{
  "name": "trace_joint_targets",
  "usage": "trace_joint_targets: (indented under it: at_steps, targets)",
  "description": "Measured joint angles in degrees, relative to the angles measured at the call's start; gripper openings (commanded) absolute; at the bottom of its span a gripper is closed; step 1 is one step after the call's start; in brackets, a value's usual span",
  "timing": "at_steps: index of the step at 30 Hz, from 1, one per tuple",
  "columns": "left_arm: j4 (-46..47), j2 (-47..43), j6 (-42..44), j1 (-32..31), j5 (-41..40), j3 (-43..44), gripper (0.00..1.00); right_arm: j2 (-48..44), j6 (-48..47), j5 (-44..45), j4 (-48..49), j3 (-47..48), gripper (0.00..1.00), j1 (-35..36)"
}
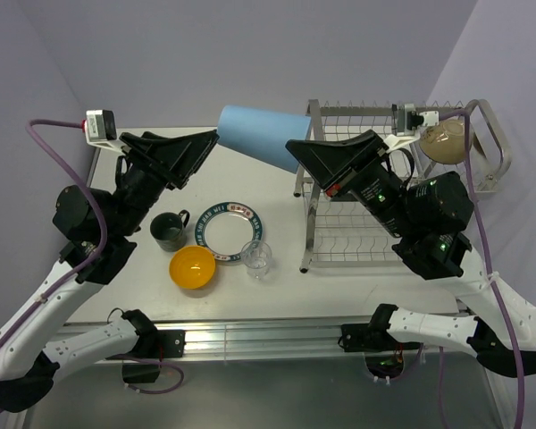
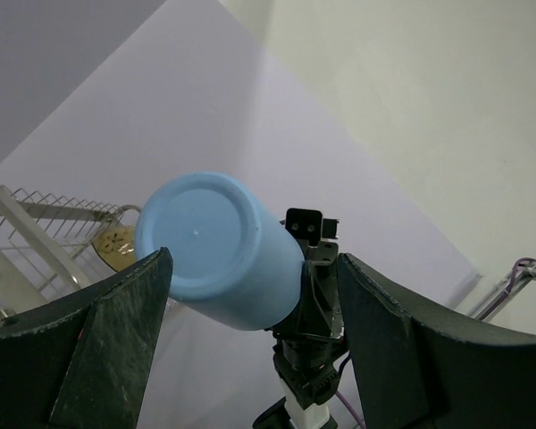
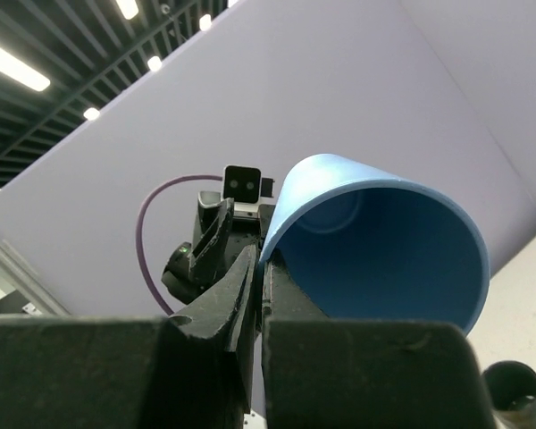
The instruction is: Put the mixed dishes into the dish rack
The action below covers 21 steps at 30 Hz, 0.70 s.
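Note:
The light blue tumbler (image 1: pixel 255 138) hangs tilted in the air between both arms, left of the dish rack (image 1: pixel 357 237). My right gripper (image 1: pixel 295 148) is shut on its rim wall, one finger inside the tumbler (image 3: pixel 384 241) and one outside. My left gripper (image 2: pixel 250 268) is open, with its fingers (image 2: pixel 125 331) on either side of the tumbler's closed base (image 2: pixel 219 255), apart from it. The beige bowl (image 1: pixel 447 138) sits in the rack's upper right end. On the table lie the dark mug (image 1: pixel 168 231), orange bowl (image 1: pixel 193 267), teal-rimmed plate (image 1: pixel 232 231) and clear glass (image 1: pixel 256 258).
The rack's wire tiers (image 2: pixel 36 214) and the beige bowl (image 2: pixel 116 239) show behind the tumbler in the left wrist view. The mug's rim (image 3: pixel 518 389) shows at the lower right of the right wrist view. Pale lavender walls close in the table's back and sides.

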Motion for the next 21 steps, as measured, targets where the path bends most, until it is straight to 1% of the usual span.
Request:
trace_joint_targets:
  at_steps: [10,21]
  targets:
    - [2.25,0.44,0.09,-0.15,0.59,0.02,0.80,0.04,-0.33,-0.11,0.57,0.79,0.00,0.00]
    - [0.15,1.90,1.84,-0.35,0.98,1.09,0.80,-1.49,-1.16,0.17,0.52,1.07,0.00,0.00]
